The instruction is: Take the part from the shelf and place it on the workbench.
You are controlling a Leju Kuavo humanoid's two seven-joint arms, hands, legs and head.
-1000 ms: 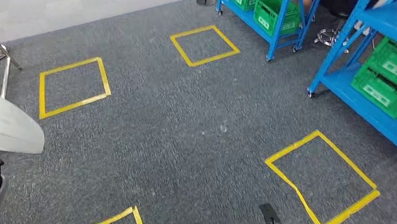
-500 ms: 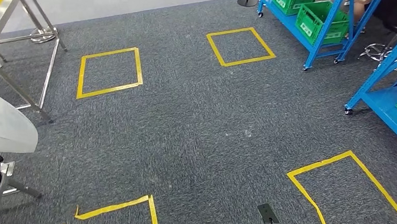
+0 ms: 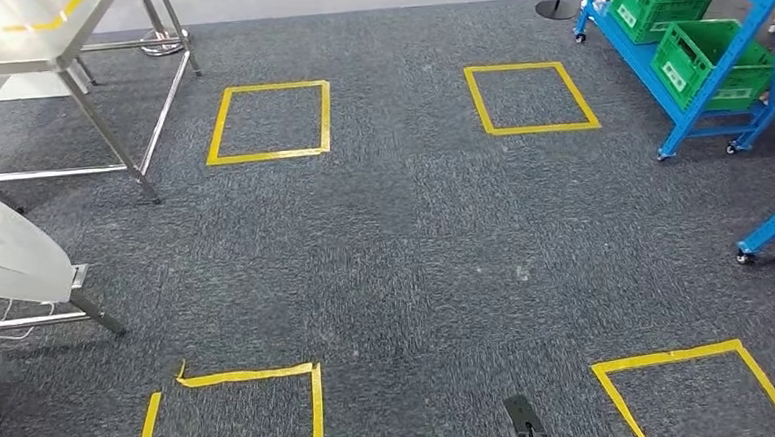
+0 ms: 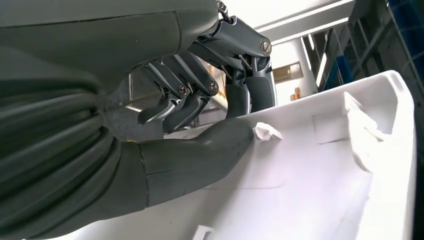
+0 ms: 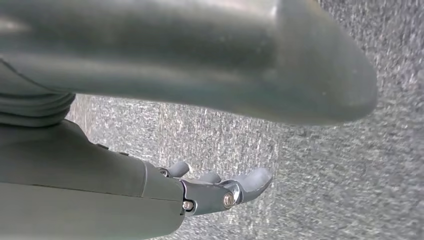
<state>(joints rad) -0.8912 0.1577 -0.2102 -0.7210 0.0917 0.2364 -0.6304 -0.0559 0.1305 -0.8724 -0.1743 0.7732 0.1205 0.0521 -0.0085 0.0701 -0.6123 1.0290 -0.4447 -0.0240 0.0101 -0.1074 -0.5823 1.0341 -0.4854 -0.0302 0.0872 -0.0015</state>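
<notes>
Grey carpet (image 3: 415, 237) marked with yellow tape squares (image 3: 268, 121); steel workbench (image 3: 34, 47) and blue shelf (image 3: 700, 52) cut off.
Left hand (image 4: 200, 130) grasps the white part (image 4: 320, 170); right hand (image 5: 220, 192) hangs loose, fingers apart.

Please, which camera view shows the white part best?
The left wrist view: the white part lies large and close there, with the left robot hand gripping its edge between thumb and fingers. The head view catches one rounded end of it at the left edge. The right wrist view faces carpet.
</notes>
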